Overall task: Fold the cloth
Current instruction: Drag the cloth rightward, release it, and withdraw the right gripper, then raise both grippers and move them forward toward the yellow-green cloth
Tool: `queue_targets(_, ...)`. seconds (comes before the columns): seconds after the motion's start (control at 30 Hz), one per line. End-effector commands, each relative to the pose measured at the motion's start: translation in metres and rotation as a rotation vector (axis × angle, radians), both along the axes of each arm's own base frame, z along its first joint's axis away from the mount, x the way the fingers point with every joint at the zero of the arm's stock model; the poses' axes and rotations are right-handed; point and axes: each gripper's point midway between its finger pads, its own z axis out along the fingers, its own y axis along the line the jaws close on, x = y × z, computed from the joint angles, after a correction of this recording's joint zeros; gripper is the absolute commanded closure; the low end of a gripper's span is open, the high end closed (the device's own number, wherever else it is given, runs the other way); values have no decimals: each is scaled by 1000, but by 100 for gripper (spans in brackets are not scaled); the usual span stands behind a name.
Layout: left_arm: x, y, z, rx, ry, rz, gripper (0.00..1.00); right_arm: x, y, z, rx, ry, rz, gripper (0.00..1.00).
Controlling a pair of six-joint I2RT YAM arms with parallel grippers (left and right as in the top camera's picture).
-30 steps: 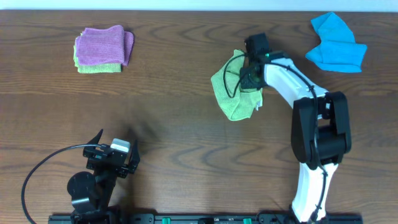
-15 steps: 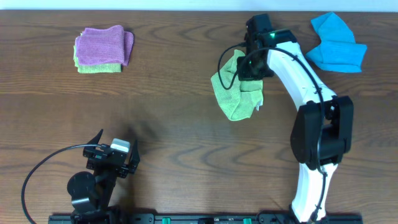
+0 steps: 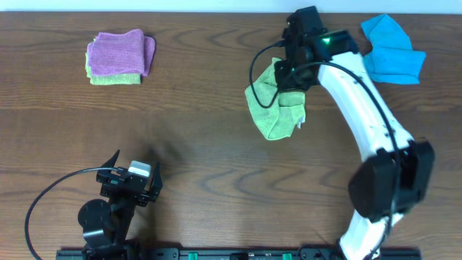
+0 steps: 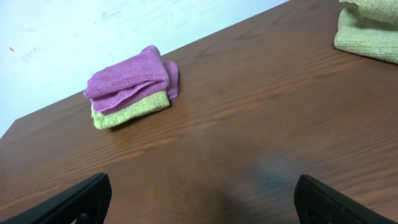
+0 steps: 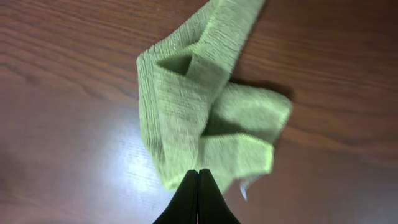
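The cloth (image 5: pixel 199 106) shows a white tag (image 5: pixel 242 188) (blurred, probably unreadable).

Folded purple microfiber cloth (image 3: pixel 119 53): far-left part of the table, near the back edge. Lies squarely on top of the item below.

Folded lime-green microfiber cloth (image 3: pixel 114 78): bottom of the same stack, touching the purple one. Shows as a strip along the near side.

Crumpled bright blue microfiber cloth (image 3: pixel 393 54): far-right back area, loosely bunched, well apart from the stack.

Dark brown wood-grain tabletop (image 3: pixel 216 159): bears all four cloths.

Plain white wall (image 4: pixel 74 31): rises behind the table's far edge in the left wrist view.
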Motion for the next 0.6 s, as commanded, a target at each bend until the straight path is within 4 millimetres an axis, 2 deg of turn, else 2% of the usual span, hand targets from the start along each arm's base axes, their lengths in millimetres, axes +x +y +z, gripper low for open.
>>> queue_targets(0.0,-1,-4,-10,-13,24,-18,5,-8,-6,34,-8,-73,7,98)
queue_targets(0.1,-1,-4,-10,-13,24,-18,5,-21,-10,52,-1,-120,6,98)
queue_targets(0.23,-1,-4,-10,-13,24,-18,5,-48,-22,72,1,-191,-5,98)
queue_targets(0.57,-1,-4,-10,-12,21,-18,5,-155,-45,101,81,-319,-7,98)
